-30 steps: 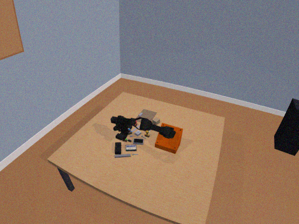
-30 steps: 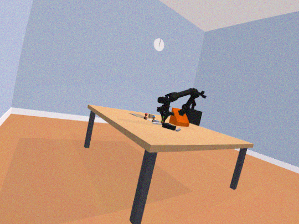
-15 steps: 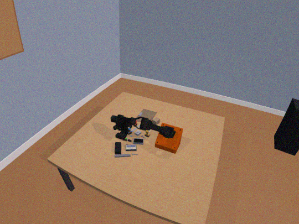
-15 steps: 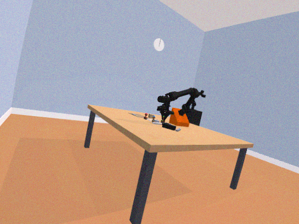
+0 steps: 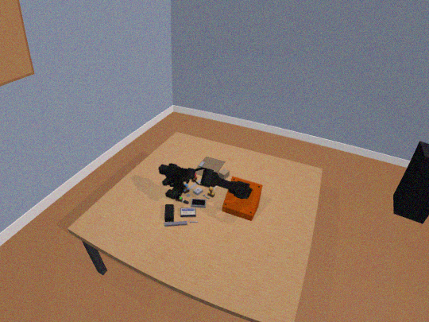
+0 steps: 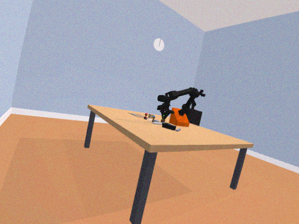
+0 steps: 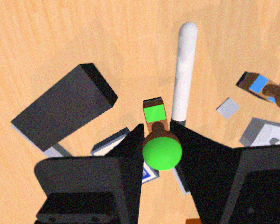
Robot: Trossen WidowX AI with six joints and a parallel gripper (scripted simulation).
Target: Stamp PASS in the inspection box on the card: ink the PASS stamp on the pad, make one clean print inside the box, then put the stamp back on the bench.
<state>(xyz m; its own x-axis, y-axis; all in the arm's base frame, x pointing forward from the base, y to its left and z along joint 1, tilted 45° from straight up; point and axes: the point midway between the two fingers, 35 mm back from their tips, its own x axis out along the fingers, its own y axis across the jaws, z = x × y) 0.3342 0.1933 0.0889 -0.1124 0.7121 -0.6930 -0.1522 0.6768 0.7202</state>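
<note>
My gripper (image 5: pixel 182 199) (image 6: pixel 163 118) (image 7: pixel 156 127) points down and is shut on the green-knobbed stamp (image 7: pixel 162 151), whose brown base with a green patch shows between the fingertips. Its lettering does not show, and its exact height over the bench is unclear. A dark pad in a grey case (image 5: pixel 199 203) lies beside the gripper. A flat piece with a white and blue label (image 5: pixel 188 212) (image 7: pixel 145 174) lies near it, partly hidden by a finger in the wrist view. A tan sheet (image 5: pixel 214 164) with a small white patch lies at the back; I cannot make out the inspection box.
A black block (image 5: pixel 169 213) (image 6: pixel 169 126) (image 7: pixel 65 107) and a grey bar (image 5: pixel 175 223) lie nearby. A white rod (image 7: pixel 185 70) lies beside the held stamp. A blue-marked stamp (image 7: pixel 259 82) (image 6: pixel 153 119), a red-topped stamp (image 6: pixel 145 115) and an orange box (image 5: pixel 240 205) (image 6: pixel 178 119) also stand here.
</note>
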